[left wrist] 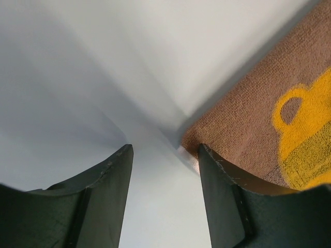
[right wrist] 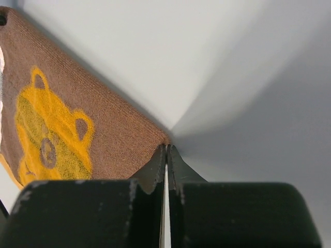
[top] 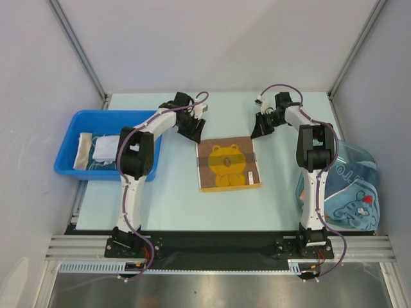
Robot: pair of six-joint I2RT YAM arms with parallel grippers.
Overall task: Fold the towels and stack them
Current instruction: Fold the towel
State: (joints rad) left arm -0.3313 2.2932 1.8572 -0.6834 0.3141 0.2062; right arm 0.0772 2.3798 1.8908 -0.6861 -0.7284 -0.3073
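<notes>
- Towel work at mid-bench: brown towel (top: pixel 228 165) with yellow bear spread flat on bench (top: pixel 173 205), lying between the two pincers and reaching nearer the arm bases than either.
- Left pincer (left wrist: pixel 163 150): released, jaws parted, grasping nothing; only bare bench between the fingers.
- Far-left corner of brown towel just beside the tip of one finger (left wrist: pixel 222 191) of that pincer, outside the gap; touching or not, cannot tell.
- Right pincer (right wrist: pixel 166 147): clenched, jaws pressed together with no gap.
- Far-right corner of brown towel right at those closed tips; cloth caught between them or merely touched, cannot tell.
- Rest of brown towel stretches away to the left of right pincer, bear face up.
- Blue bin (top: pixel 70 128) well out to the left of left pincer, holding pale cloths (top: pixel 103 149) and a teal cloth (top: pixel 96 165).
- Light blue towel (top: pixel 350 192) heaped at bench edge, to the right of right pincer and nearer the arm bases, well apart from it.
</notes>
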